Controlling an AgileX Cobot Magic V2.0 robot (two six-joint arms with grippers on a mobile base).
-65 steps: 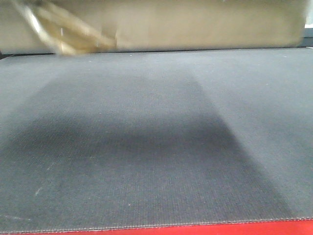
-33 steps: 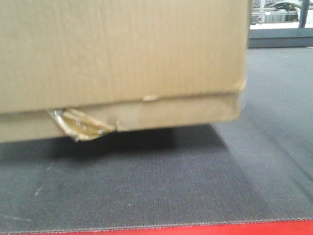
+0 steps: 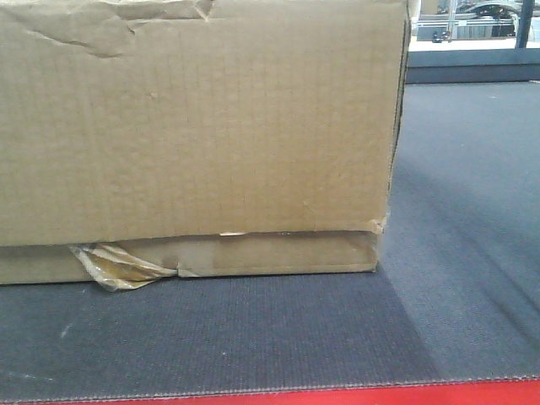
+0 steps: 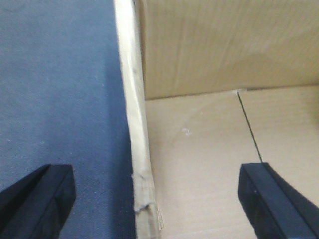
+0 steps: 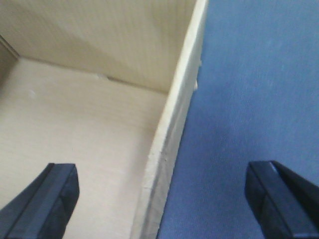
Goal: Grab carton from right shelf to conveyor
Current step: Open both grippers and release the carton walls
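The carton (image 3: 194,135) has come down. A second ago only its bottom edge showed high over the conveyor (image 3: 253,346), and half a second ago it hung above its own shadow. Now its base lies flat on the conveyor, with the torn tape (image 3: 118,266) touching the weave. The left hand (image 4: 157,199) and right hand (image 5: 162,199) both stand wide, each straddling a carton wall without touching it. The placing looks done; likely only lifting the hands clear remains.

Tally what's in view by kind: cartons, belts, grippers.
carton: 1
conveyor: 1
grippers: 2, the left gripper and the right gripper, each open astride a carton wall
Total: 4
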